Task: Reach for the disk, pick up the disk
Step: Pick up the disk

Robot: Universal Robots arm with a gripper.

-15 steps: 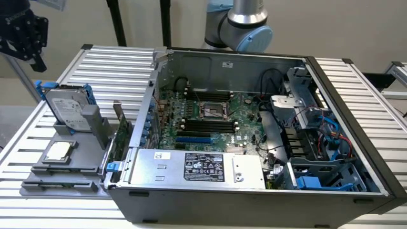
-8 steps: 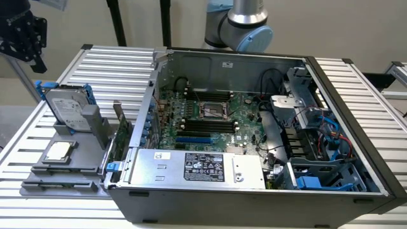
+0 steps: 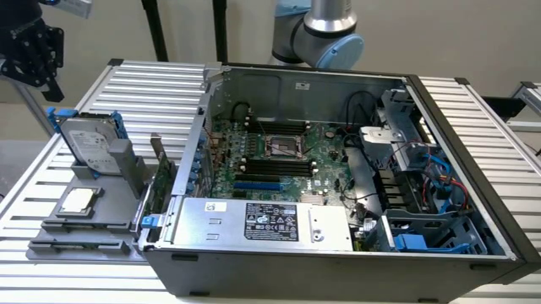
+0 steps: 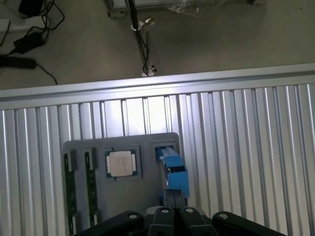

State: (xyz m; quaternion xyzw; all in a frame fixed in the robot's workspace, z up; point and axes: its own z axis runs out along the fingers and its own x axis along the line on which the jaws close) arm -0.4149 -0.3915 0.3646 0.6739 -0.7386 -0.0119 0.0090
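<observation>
In the exterior view, the gripper (image 3: pixel 49 85) is hanging high at the exterior view's far left. It is above and beyond the disk (image 3: pixel 89 147) and only a short way from it. The disk is standing on edge in a slot of the grey tray (image 3: pixel 110 218). Its labelled silver face is tilting slightly back, and its blue rails are showing along its sides. The tray is lying on the slatted table (image 3: pixel 152 88), just to the exterior view's left of the open computer case (image 3: pixel 473 190). A small square chip (image 3: pixel 78 199) is lying flat in the tray on the near side of the disk. Inside the case, the motherboard (image 3: pixel 279 152) is facing up, and the power supply box (image 3: pixel 262 221) with its black label is sitting along the near wall. The arm (image 3: pixel 325 28) is rising behind the case's far wall.

In the wrist view, the camera is looking straight down on the tray (image 4: pixel 147 142). The disk (image 4: pixel 172 167) is showing edge-on as a narrow blue strip, with the chip (image 4: pixel 120 163) just beside it. Two memory sticks (image 4: pixel 69 191) are lying on the chip's other side. The gripper (image 4: pixel 173 199) is lining up over one end of the disk. Its fingers look pressed together with nothing between them. Beyond the table edge, cables (image 4: pixel 29 39) are trailing across the floor (image 4: pixel 236 34).
</observation>
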